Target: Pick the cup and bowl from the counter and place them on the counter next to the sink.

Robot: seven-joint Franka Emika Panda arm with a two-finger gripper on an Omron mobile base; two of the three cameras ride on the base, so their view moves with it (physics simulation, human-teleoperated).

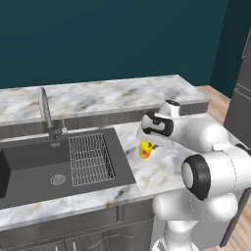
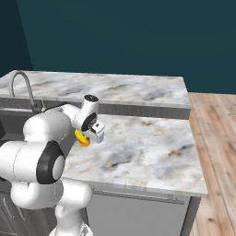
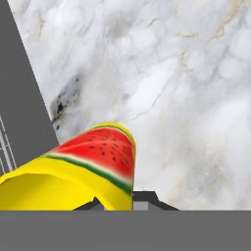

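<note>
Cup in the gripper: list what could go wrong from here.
1. The cup is pinched at its rim by the shut gripper and hangs tilted over the counter; released like this, it may tip over and roll.
2. It hangs close to the edge of the sink; a drop or roll toward that side could send it into the basin rather than beside it.
3. A rim grip could slip if the arm swings quickly.

Yellow cup (image 3: pixel 73 171) with a red watermelon slice, green rind, black seeds. White-and-grey veined marble table (image 2: pixel 138 147). Dark grey sink (image 1: pixel 34 162). Teal wall (image 1: pixel 108 34).
</note>
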